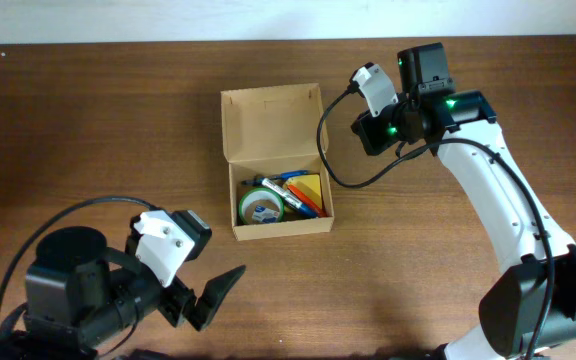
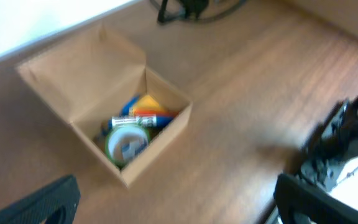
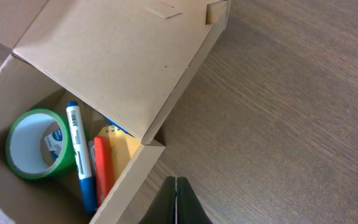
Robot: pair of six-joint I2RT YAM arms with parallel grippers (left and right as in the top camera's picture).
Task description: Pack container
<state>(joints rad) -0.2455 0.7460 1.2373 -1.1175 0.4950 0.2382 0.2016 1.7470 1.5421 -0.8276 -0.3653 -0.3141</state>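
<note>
1. The small tan cardboard container (image 1: pixel 273 120) stands near the middle of the brown wooden table (image 1: pixel 98 120). Its hinged lid is open toward the far side. Inside, 1 green tape roll (image 1: pixel 260 207), 1 blue pen (image 3: pixel 79 155), 1 orange pen (image 3: pixel 102 168) and a yellow item (image 1: pixel 311 187) are seen.
2. The right gripper (image 3: pixel 176 199) is pressed together with nothing in it, just beside the right edge of the lid. If the lid is pushed from there, the light box could be slid or turned instead of being closed.
3. The left gripper (image 1: pixel 208 298) is spread wide and empty, well apart from the box, so the box is not braced by it.
4. It cannot be told whether a pen end stands above the rim. If 1 does, the lid could be stopped by it.
</note>
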